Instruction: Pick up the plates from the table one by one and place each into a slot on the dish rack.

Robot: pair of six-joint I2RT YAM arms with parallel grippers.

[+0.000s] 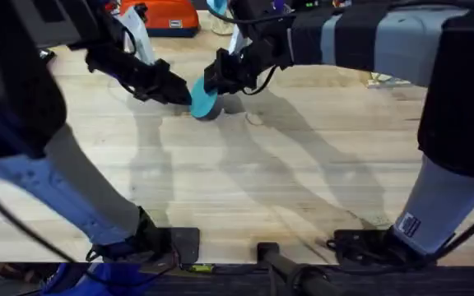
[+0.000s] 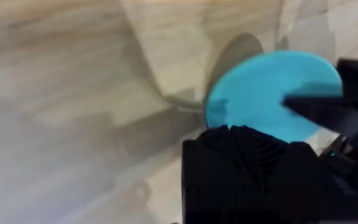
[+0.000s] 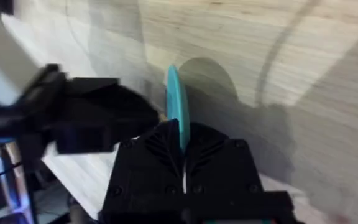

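Plate: the sky-blue plate [image 1: 203, 97] is hanging on edge above the far middle of the table [image 1: 286, 189].
Right gripper [image 3: 182, 146]: fingers are clamping the plate's rim.
Left gripper [image 1: 179, 91]: is meeting the plate from the opposite side; its fingers are shut.
Surroundings: an orange case [image 1: 159, 16] is sitting behind both arms.

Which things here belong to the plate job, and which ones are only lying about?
Job:
- plate, held on edge above the table
- right gripper, shut on plate
- left gripper, meeting the plate

Lying about:
- orange object at the far edge
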